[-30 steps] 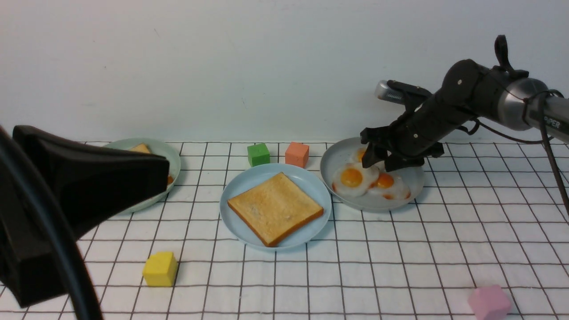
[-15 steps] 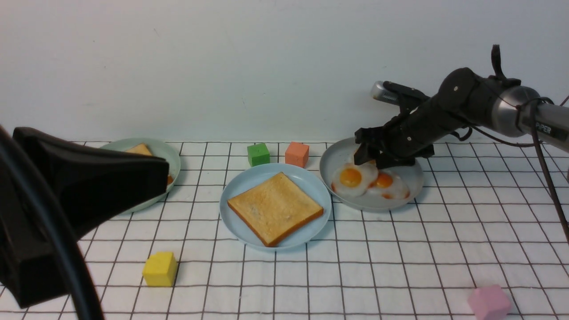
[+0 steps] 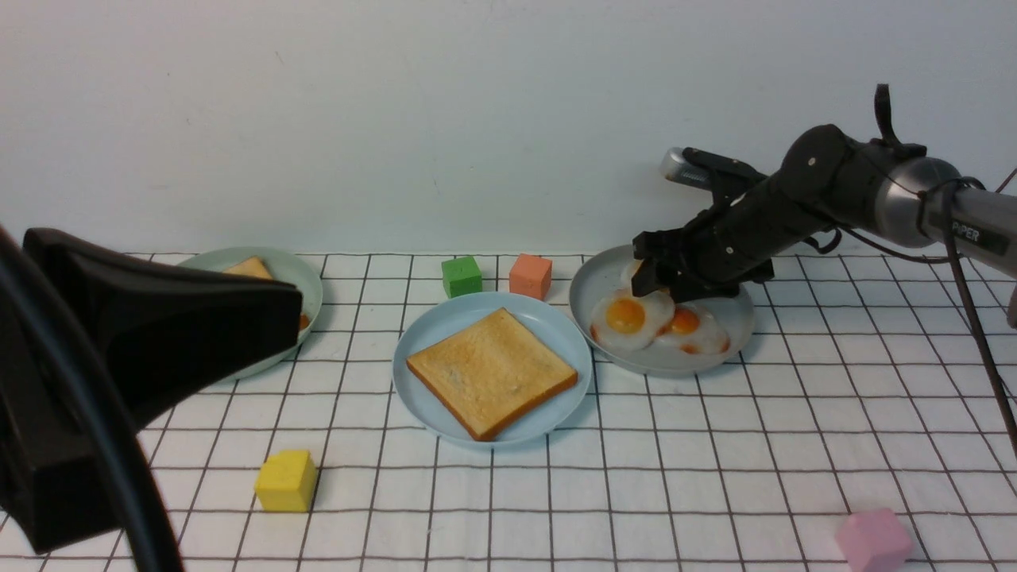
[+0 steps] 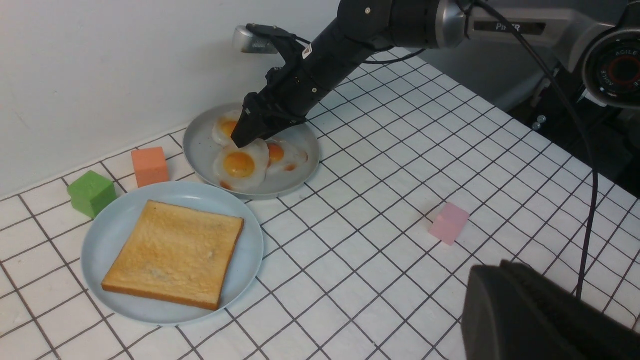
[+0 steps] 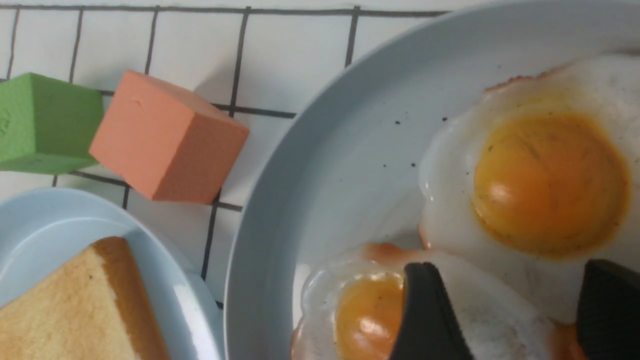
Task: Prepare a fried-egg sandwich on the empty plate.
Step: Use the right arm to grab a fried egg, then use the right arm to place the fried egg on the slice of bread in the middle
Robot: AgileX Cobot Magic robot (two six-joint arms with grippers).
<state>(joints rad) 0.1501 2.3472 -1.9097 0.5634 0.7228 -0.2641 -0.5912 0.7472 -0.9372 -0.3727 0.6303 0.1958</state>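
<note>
The light blue plate (image 3: 417, 334) sits mid-table with one toast slice (image 3: 491, 372) lying flat on it. To its right, the grey plate (image 3: 735, 318) holds three overlapping fried eggs (image 3: 636, 318). My right gripper (image 3: 653, 278) hangs low over them, open. In the right wrist view its fingers (image 5: 425, 315) straddle the white of the front egg (image 5: 495, 310), beside its yolk. My left gripper (image 3: 294, 314) is shut and empty, raised at the near left. It hides part of the pale green plate (image 3: 306, 278), where a corner of another toast (image 3: 250, 266) shows.
A green cube (image 3: 462, 276) and an orange cube (image 3: 531, 276) stand behind the light blue plate. A yellow cube (image 3: 286, 481) lies near the front left and a pink cube (image 3: 874, 540) at the front right. A white wall closes the back.
My right arm has lowered and shifted a little left, bringing the open gripper down onto the front egg. The left arm has not moved.
</note>
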